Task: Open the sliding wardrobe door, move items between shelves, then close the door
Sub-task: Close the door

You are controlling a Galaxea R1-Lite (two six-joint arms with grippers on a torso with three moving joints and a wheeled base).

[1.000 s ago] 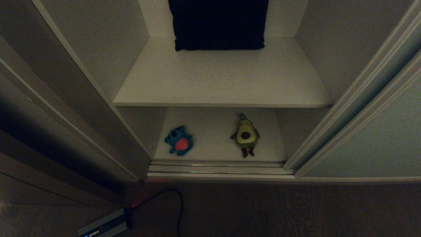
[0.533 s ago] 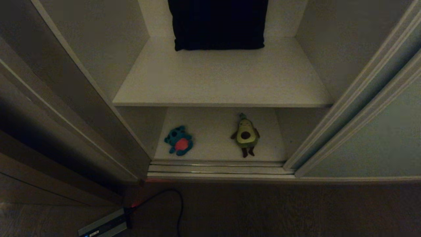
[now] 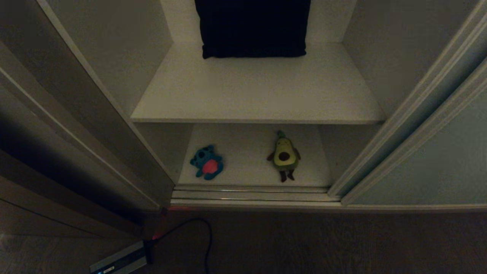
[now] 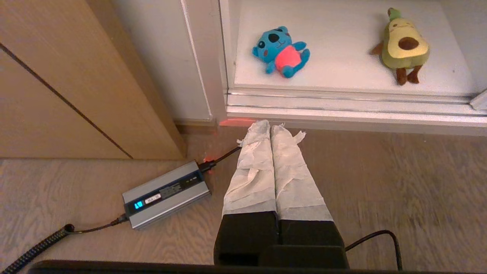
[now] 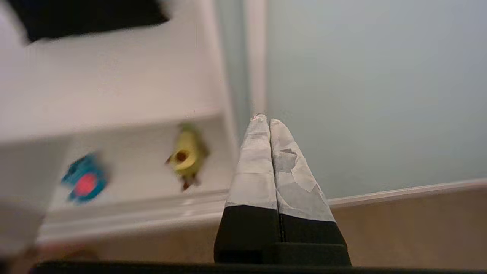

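Nothing in the head view has shifted since the earlier frames: both plush toys and the dark cushion lie where they were, and neither arm shows there.

Both pairs of jaws are pressed fully together, holding nothing. The left gripper (image 4: pixel 270 127), its fingers wrapped in white tape, hangs over the wooden floor (image 4: pixel 380 179) just in front of the ribbed metal floor track (image 4: pixel 342 104). The right gripper (image 5: pixel 264 120), taped the same way, points toward the edge of the sliding wardrobe door (image 5: pixel 373 95), whose pale grey-green panel fills that side of its view; this view is blurred.

The wardrobe stands open, the door (image 3: pixel 437 160) pushed to the right. On the lower shelf (image 3: pixel 247 152) lie the teal monster (image 3: pixel 207 163), on the left near the front edge, and the green avocado (image 3: pixel 284 155), to the right, belly up with its dark legs toward the track; they are well apart. The upper shelf (image 3: pixel 258 91) holds only a dark cushion (image 3: pixel 253 26) at the back, leaning against the rear wall.

Outside, on the floor to the left, sits a grey box (image 4: pixel 166 194) with a lit display and a black cable (image 4: pixel 220 156) running from it, beside the brown wooden side boards (image 4: pixel 68 83).
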